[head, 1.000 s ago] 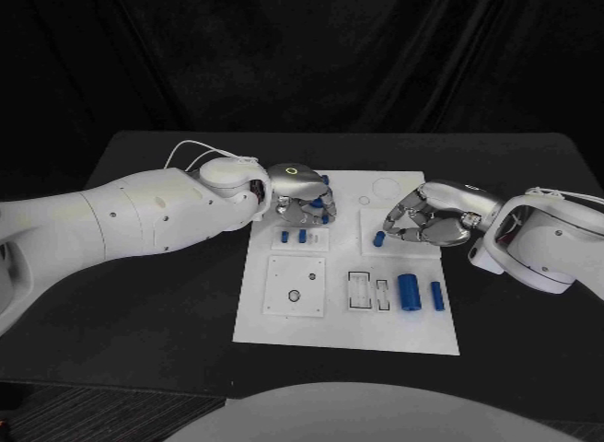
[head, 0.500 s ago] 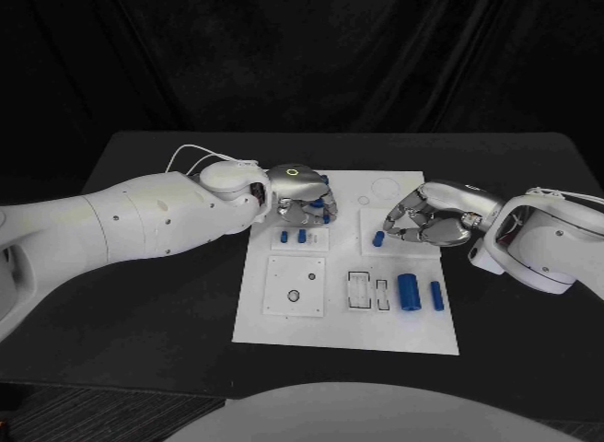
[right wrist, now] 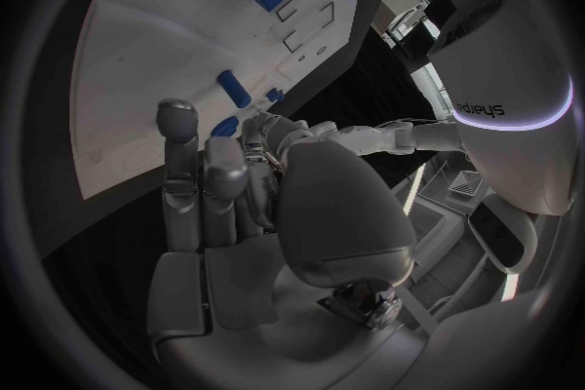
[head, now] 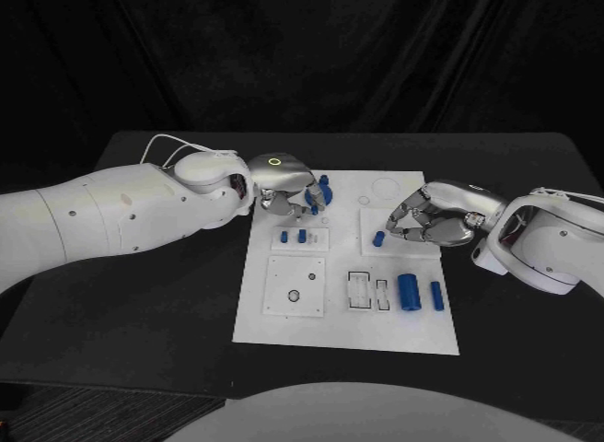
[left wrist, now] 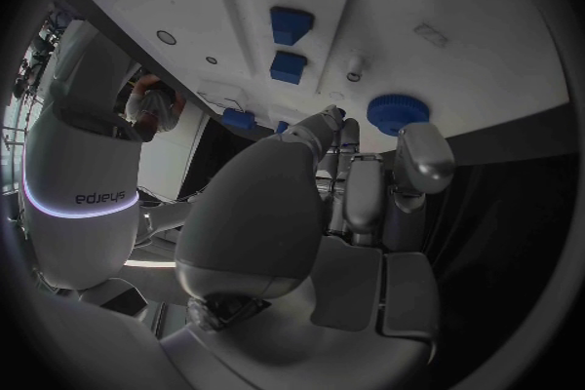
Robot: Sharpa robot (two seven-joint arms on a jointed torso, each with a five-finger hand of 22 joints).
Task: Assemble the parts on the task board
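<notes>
Black cloth hangs behind the black table (head: 156, 304), where the white task board (head: 344, 322) lies central. At its 11 o'clock corner the left hand (head: 289, 184) pinches a blue round part (head: 323, 189). 2 small blue parts (head: 293, 237) stand just below. At 3 o'clock the right hand (head: 428, 219) hovers, fingers curled on nothing, beside a blue peg (head: 379, 239). Blue cylinders (head: 410, 291) lie toward 5 o'clock.
</notes>
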